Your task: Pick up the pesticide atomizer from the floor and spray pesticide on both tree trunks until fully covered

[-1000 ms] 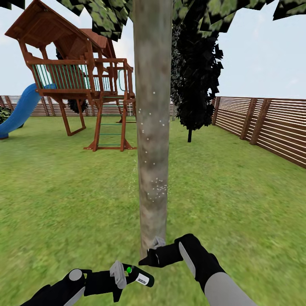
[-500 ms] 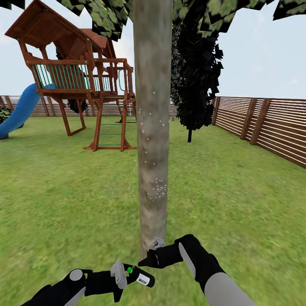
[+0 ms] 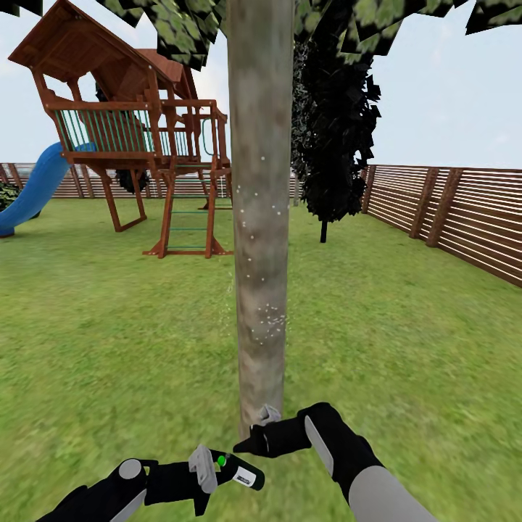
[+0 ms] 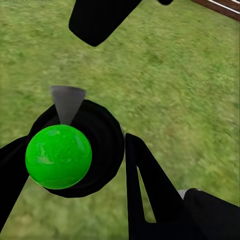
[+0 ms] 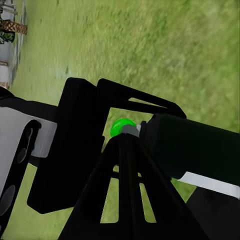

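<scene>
Left gripper (image 3: 205, 467) closed around the pesticide atomizer (image 3: 241, 473), low over the grass (image 3: 109, 348), just before the foot of the tree trunk (image 3: 259, 217). Right gripper (image 3: 250, 440) with fingers pressed together, empty, tips near the green cap (image 4: 58, 156) of the atomizer. White specks of pesticide (image 3: 270, 316) mostly in one patch at middle height, sparse above. Better to raise and tilt the nozzle toward bare bark, sweep slowly up and down, then go around to the hidden side.
</scene>
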You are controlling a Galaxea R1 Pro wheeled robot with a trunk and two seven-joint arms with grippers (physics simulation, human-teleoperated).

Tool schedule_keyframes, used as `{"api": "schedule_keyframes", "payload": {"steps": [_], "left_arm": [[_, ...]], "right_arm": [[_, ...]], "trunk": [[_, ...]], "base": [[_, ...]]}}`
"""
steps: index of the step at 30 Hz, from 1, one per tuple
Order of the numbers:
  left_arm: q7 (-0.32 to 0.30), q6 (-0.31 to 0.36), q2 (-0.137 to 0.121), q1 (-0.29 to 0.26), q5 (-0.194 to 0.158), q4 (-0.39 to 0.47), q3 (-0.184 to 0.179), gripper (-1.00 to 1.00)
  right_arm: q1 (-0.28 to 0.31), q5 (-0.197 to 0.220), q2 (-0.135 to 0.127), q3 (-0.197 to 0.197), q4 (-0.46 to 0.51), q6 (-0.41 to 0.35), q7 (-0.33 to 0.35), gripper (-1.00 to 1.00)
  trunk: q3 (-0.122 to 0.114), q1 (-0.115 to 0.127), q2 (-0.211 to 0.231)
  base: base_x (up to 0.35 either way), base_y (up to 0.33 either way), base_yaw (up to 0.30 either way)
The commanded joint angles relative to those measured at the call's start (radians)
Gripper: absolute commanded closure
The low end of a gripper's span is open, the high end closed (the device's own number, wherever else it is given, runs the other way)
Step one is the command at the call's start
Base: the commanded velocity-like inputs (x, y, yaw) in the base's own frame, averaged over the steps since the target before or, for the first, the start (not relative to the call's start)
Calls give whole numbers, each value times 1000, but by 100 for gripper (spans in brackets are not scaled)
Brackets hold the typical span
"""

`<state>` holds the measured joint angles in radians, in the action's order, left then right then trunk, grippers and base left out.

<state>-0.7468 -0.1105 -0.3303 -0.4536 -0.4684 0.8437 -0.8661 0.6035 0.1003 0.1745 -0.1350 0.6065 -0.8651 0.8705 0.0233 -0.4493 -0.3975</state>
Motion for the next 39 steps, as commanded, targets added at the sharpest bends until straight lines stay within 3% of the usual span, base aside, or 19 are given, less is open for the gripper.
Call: {"api": "schedule_keyframes", "payload": {"steps": [1, 13, 21, 39], "left_arm": [[1, -6, -1, -2, -6, 0, -5, 100], [0, -6, 5, -2, -5, 1, -6, 100], [1, -5, 6, -2, -6, 1, -31, 100], [1, -2, 2, -2, -6, 32, -33, 100]], "right_arm": [[1, 10, 0, -1, 0, -8, -5, 100], [1, 10, 0, -2, -5, -8, -7, 100], [1, 10, 0, -2, -5, -8, -7, 100], [1, 10, 0, -13, -17, -8, -8, 100]], "trunk": [[2, -1, -2], [2, -1, -2], [2, -1, -2], [2, -1, -2]], "base": [[0, 0, 0], [0, 0, 0], [0, 0, 0], [0, 0, 0]]}}
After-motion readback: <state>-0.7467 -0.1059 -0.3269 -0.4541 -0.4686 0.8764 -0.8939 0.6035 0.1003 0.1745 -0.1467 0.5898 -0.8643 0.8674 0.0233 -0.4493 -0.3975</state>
